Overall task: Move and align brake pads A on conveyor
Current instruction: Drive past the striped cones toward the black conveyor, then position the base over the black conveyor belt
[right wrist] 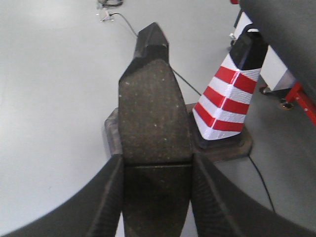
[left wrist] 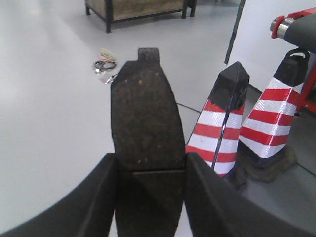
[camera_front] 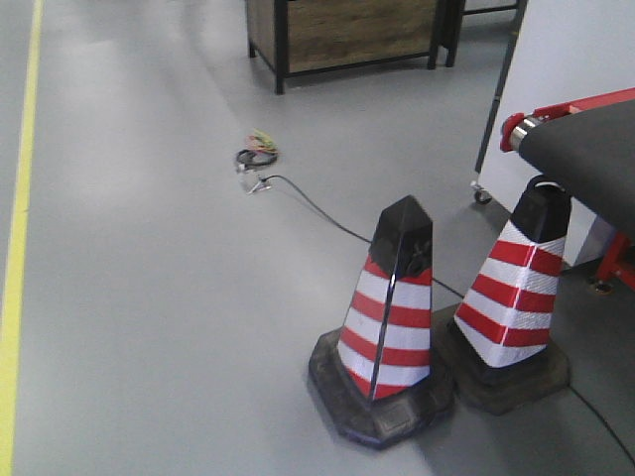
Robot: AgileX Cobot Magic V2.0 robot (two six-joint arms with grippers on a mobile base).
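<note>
In the left wrist view my left gripper (left wrist: 150, 170) is shut on a brake pad (left wrist: 144, 118), its gritty grey-brown face up and its centre groove level with the fingertips. In the right wrist view my right gripper (right wrist: 157, 165) is shut on another brake pad (right wrist: 154, 113) the same way. Both pads hang in the air above the grey floor. The conveyor (camera_front: 595, 149), a dark felt-like belt with red end parts, shows at the right edge of the front view, well to the right of both grippers. Neither gripper appears in the front view.
Two red-and-white striped cones (camera_front: 389, 317) (camera_front: 516, 293) stand on the floor beside the conveyor's end. A black cable (camera_front: 308, 203) runs across the floor from a coil (camera_front: 256, 156). A wooden cabinet on a black frame (camera_front: 342, 35) stands at the back. A yellow line (camera_front: 15, 258) marks the left.
</note>
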